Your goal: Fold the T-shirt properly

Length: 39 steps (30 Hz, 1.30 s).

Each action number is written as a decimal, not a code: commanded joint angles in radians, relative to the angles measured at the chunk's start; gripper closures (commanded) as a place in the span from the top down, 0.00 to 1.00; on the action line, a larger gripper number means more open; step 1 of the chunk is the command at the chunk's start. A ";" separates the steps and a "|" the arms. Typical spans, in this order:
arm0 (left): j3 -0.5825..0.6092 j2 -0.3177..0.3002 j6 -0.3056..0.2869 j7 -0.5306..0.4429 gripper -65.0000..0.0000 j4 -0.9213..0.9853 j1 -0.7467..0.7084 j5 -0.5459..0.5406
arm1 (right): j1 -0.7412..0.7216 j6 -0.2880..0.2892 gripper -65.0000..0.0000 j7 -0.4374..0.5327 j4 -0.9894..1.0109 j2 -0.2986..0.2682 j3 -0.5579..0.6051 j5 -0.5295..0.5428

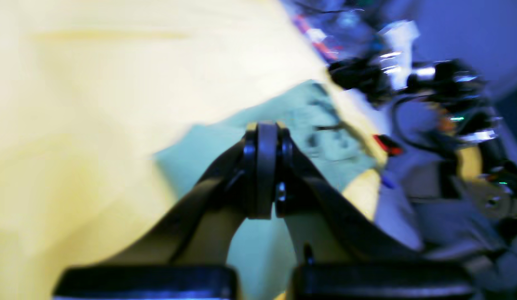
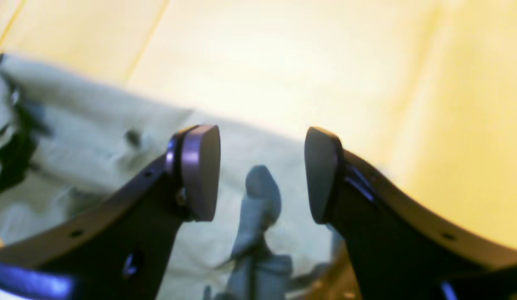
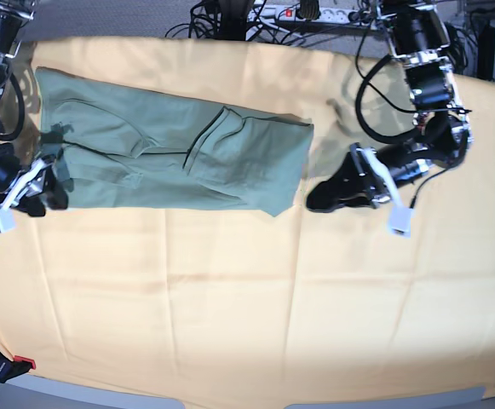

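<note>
The sage-green T-shirt (image 3: 170,145) lies folded into a long band across the back left of the table. My left gripper (image 3: 322,196) is shut with nothing between its fingers, just off the shirt's right end. In the left wrist view its pads (image 1: 267,166) press together, with the T-shirt (image 1: 300,121) beyond them. My right gripper (image 3: 55,183) is at the shirt's near left corner. In the right wrist view it (image 2: 262,166) stands open and empty over the edge of the T-shirt (image 2: 96,125).
A pale yellow-orange cloth (image 3: 230,298) covers the whole table. Cables and a power strip (image 3: 315,13) run along the back edge. A red clamp (image 3: 21,363) sits at the near left corner.
</note>
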<state>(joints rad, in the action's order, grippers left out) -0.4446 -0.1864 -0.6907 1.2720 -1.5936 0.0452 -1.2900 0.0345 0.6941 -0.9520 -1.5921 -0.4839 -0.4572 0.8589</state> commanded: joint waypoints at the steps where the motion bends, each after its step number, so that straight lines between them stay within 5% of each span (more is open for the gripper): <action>1: -0.014 -0.028 -0.007 -0.027 0.00 -0.016 0.019 -0.016 | -0.022 -0.029 0.53 0.011 -0.016 -0.022 -0.031 -0.012; 5: -0.047 -0.119 -0.007 -0.027 0.00 -0.016 0.018 0.003 | -0.026 -0.146 0.58 -0.067 -0.005 -0.021 -0.116 -0.106; 10: -0.050 -0.223 0.008 -0.026 0.00 -0.016 0.016 0.000 | 0.043 -0.185 0.61 -0.145 0.066 -0.021 -0.195 0.003; 18: -0.050 -0.301 0.010 -0.038 0.00 -0.016 0.016 -0.001 | 0.101 -0.072 0.61 -0.323 0.235 -0.021 -0.222 0.381; 23: -0.049 -0.301 0.010 -0.038 0.00 -0.016 0.016 -0.001 | 0.102 -0.034 0.61 -0.354 0.322 -0.021 -0.221 0.483; 35: -0.050 -0.301 0.010 -0.037 0.00 -0.016 0.013 -0.001 | 0.101 0.004 0.60 -0.356 0.413 -0.010 0.003 0.506; 39: -0.049 -0.301 0.010 -0.037 0.00 -0.016 0.010 0.000 | 0.101 0.004 0.60 -0.430 0.412 -0.010 0.007 0.507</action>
<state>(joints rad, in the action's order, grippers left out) -0.4885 -0.4679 -0.6811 1.2564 -1.5936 0.0414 -1.2594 0.1249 0.7136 -1.3037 -1.1816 -0.4850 -0.4587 1.4445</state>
